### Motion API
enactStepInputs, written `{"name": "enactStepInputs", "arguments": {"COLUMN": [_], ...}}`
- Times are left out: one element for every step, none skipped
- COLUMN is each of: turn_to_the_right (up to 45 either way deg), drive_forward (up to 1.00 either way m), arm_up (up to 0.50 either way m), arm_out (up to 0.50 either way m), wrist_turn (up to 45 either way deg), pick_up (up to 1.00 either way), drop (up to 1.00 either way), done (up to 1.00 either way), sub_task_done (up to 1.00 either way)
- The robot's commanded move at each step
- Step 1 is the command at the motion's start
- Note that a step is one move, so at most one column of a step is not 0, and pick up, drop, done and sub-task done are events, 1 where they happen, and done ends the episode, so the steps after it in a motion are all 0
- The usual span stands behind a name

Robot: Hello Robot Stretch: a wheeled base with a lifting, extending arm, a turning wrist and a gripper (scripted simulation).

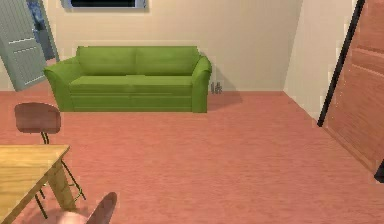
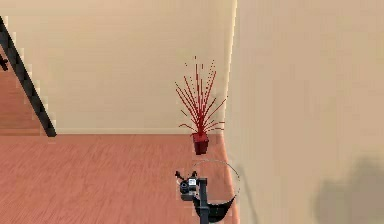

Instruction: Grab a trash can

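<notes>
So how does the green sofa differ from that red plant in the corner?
The sofa is green, the potted plant red. The sofa is low and wide; the potted plant is narrow, with thin spiky stems fanning upward. The sofa sits along a wall, the potted plant in a corner. Both stand on the reddish floor.

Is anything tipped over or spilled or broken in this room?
No, nothing stands out. The green sofa sits straight against the wall, the red plant stands upright in the corner, and the chair stands on its legs by the wooden table. The floor shows no spill.
</notes>
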Motion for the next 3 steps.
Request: {"name": "enactStepInputs", "arguments": {"turn_to_the_right": [0.0,0.0,0.0], "drive_forward": [0.00,0.00,0.00], "arm_up": [0.00,-0.30,0.00], "arm_out": [0.00,0.00,0.00], "wrist_turn": [45.0,0.0,0.0], "pick_up": [0.00,0.00,1.00], "drop": [0.00,0.00,0.00], "done": [0.00,0.00,0.00], "sub_task_done": [0.00,0.00,0.00]}}
